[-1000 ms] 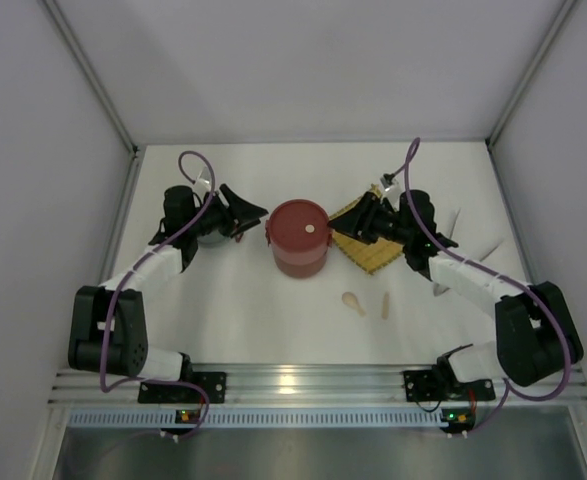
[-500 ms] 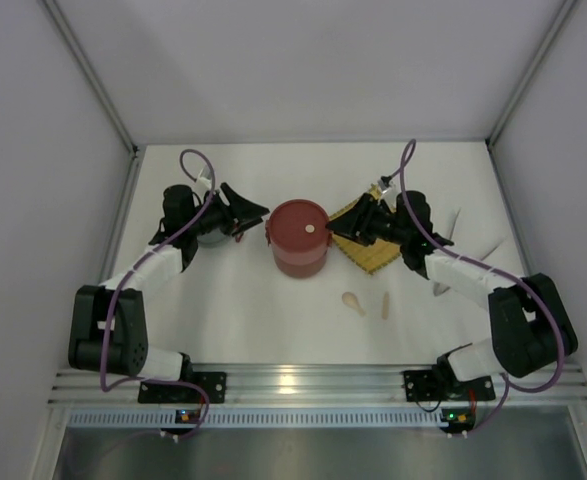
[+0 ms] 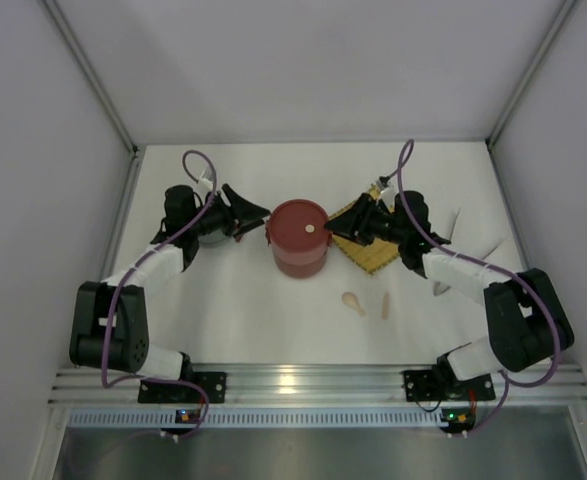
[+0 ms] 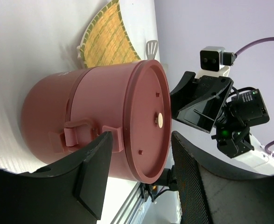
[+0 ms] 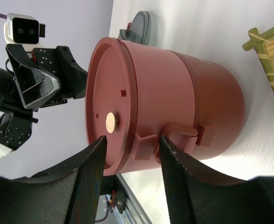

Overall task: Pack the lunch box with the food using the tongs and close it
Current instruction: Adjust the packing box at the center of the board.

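**Closed lunch box stands mid-desk between two released hands**

The maroon lunch box (image 3: 298,243) stands upright in the middle of the white desk (image 3: 243,300). Its two tiers are stacked and its flat lid (image 3: 293,222) is on, with the pale centre dot showing toward the right of the lid.

The left hand (image 3: 261,214) reaches in level from the left, its tips right at the box's left rim. In the left wrist view its fingers (image 4: 92,177) stand apart, and the lid's edge and a side clip of the box show in the gap between them. Nothing is clamped.

The right hand (image 3: 341,224) comes in from the opposite side, just beside the box's right wall. It is likewise released: its fingers (image 5: 87,182) stand spread, and the lid rim and a small side handle (image 5: 179,133) show between them.

The yellow woven mat (image 3: 371,258) lies on the desk just right of the box, partly under the right hand. A slotted silvery tip at the mat's far edge is probably the tongs (image 4: 151,48). A grey round lid-like piece (image 5: 140,27) lies on the desk left of the box, under the left arm.

A small beige spoon (image 3: 354,301) and a short beige stick (image 3: 385,306) lie side by side nearer the arm bases, well apart from the box.
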You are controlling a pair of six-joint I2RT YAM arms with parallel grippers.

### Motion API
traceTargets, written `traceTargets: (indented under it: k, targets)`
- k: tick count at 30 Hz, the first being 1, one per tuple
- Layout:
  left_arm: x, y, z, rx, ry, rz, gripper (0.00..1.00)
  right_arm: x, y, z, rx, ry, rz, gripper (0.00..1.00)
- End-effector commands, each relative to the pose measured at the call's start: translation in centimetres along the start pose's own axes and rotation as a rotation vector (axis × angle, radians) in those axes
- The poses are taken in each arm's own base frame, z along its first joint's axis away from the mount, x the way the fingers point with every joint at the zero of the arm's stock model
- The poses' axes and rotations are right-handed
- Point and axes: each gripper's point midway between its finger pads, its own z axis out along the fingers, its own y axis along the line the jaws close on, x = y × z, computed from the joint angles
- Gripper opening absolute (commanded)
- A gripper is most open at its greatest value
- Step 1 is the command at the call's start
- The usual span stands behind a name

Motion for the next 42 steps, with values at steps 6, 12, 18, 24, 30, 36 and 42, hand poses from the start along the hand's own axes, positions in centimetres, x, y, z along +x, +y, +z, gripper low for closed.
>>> traceTargets:
  k: [6, 12, 18, 24, 30, 36, 42]
  targets:
    - [0.7, 0.4, -0.2, 0.000, 0.014, 0.049, 0.58, -0.9, 2.0, 0.5, -0.089, -0.028, -0.040, 0.48]
    - [1.2, 0.5, -0.4, 0.000, 0.023, 0.047, 0.58, -1.0, 2.1, 0.8, -0.092, -0.025, -0.035, 0.46]
    - [1.5, 0.5, -0.4, 0.012, 0.032, 0.039, 0.57, -1.0, 2.2, 0.9, -0.095, -0.022, -0.032, 0.42]
    - [1.7, 0.3, -0.6, 0.026, 0.041, 0.034, 0.56, -0.8, 2.4, 1.1, -0.105, -0.015, -0.026, 0.39]
    - [2.0, 0.2, -0.6, 0.034, 0.052, 0.031, 0.56, -0.8, 2.4, 1.1, -0.105, -0.015, -0.024, 0.38]
    - [2.4, 0.2, -0.7, 0.039, 0.067, 0.025, 0.55, -0.7, 2.3, 1.2, -0.109, -0.014, -0.019, 0.37]
    - [2.7, 0.2, -0.6, 0.056, 0.080, 0.012, 0.55, -0.7, 2.4, 1.3, -0.112, -0.012, -0.018, 0.36]
